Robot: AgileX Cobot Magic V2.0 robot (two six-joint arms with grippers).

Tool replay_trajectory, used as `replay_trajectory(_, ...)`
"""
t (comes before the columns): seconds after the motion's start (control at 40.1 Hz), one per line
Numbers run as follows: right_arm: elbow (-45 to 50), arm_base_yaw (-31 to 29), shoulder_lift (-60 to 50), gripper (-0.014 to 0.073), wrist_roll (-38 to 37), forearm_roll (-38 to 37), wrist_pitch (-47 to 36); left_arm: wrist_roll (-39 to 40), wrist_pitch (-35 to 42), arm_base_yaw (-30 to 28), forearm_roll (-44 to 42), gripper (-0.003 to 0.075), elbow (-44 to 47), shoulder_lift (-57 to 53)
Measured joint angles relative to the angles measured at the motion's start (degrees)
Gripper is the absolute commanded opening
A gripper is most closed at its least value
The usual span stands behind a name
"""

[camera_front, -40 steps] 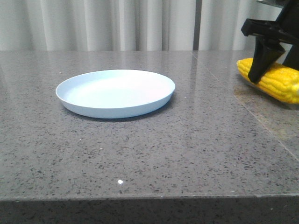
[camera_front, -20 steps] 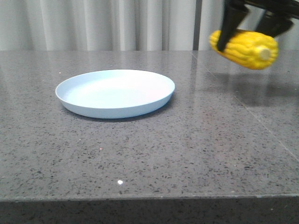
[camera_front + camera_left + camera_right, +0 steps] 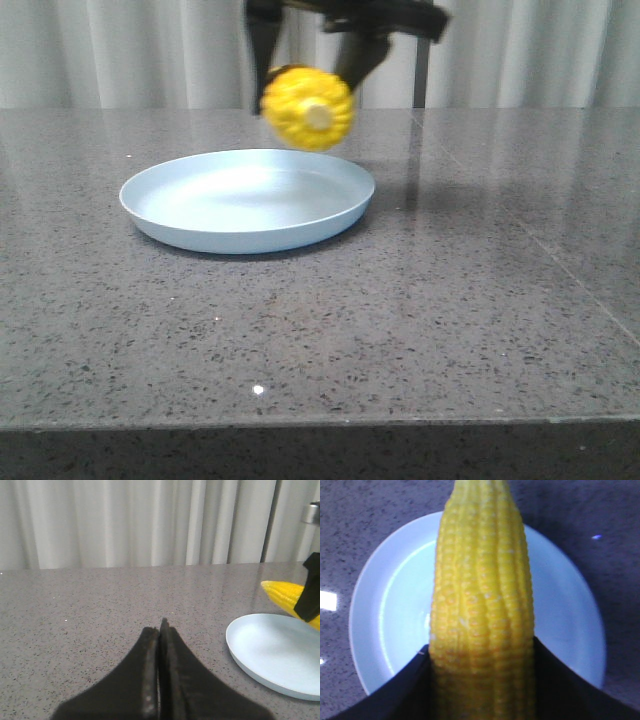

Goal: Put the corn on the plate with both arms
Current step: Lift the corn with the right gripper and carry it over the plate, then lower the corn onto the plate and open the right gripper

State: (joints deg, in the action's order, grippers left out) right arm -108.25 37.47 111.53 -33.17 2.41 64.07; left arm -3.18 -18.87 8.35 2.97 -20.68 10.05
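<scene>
One speckled grey table [image 3: 420, 300] carries the pale blue plate [image 3: 200, 232], curtains [image 3: 150, 50] behind. Above the plate's far rim, clear of it, the right gripper [image 3: 308, 45] clamps the corn [image 3: 307, 108], stub end facing the camera, long axis running front-to-back. Left gripper [image 3: 159, 630] is closed, empty.

Bright, even light; corn [image 3: 307, 108] motion-blurred, soft glare on the table [image 3: 450, 300].

A staged test bench, seemingly a lab: a bare speckled grey stone counter [image 3: 400, 320] whose far edge meets pale curtains [image 3: 150, 50].
</scene>
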Motion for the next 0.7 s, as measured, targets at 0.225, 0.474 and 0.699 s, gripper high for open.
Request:
replay_trajectory(0.225,-3.43,0.97,5.61,0.0187,-4.53,-0.25,1.8,0.0,0.0,0.0,0.0,-0.002,0.0,0.0)
replay_trajectory(0.474,-3.65,0.97,6.56,0.0238,-4.99,-0.9,2.44,0.0,0.0,0.0,0.0,-0.002,0.0,0.0)
replay_trajectory(0.699,-3.7,0.97,7.04,0.0489,-5.08,-0.9,2.44,0.0,0.0,0.0,0.0,-0.002,0.0,0.0)
